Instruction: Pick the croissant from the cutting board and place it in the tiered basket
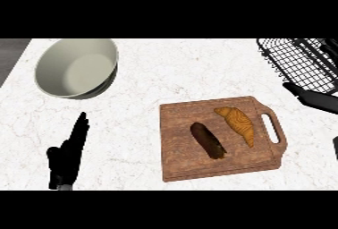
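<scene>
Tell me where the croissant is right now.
In the head view the croissant lies on the right half of the cutting board, between the dark brown item on its left and the board's handle on its right.

One croissant and one dark brown roll were counted on a single wooden cutting board. One pale bowl was seen on the counter, and one black wire tiered basket at the upper right. Two black hands were counted: the left hand and the right hand.
</scene>
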